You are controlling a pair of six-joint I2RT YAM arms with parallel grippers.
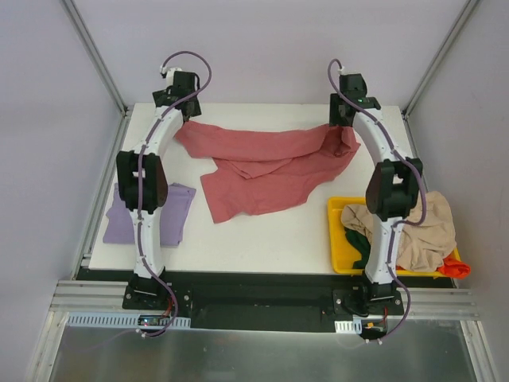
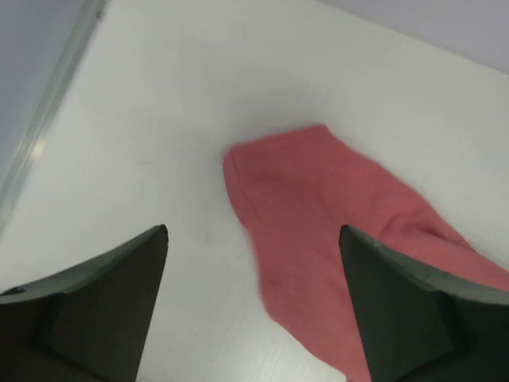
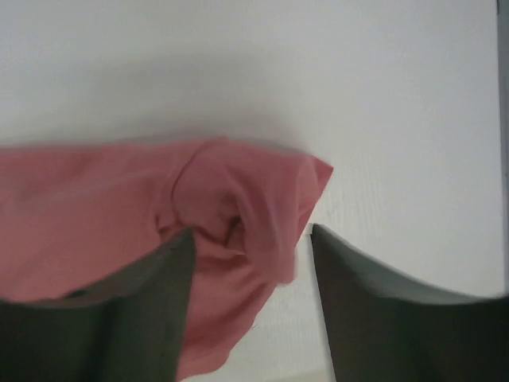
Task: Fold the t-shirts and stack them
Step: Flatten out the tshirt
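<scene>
A large dusty pink-red t-shirt (image 1: 262, 167) lies spread and rumpled across the far half of the white table (image 1: 262, 239). My left gripper (image 1: 176, 94) hovers over its far left corner. In the left wrist view that gripper (image 2: 253, 231) is open, and the shirt corner (image 2: 318, 215) lies flat on the table below it. My right gripper (image 1: 348, 107) is at the far right corner. Its jaws (image 3: 251, 231) are open, with a bunched fold of the shirt (image 3: 231, 207) loose between them. A lavender t-shirt (image 1: 179, 208) lies folded at the near left, partly behind the left arm.
A yellow bin (image 1: 340, 247) sits at the near right edge beside the right arm. It holds a beige t-shirt (image 1: 425, 231), a green one (image 1: 359, 243) and an orange-red one (image 1: 455, 267). Frame posts and walls close in the far side.
</scene>
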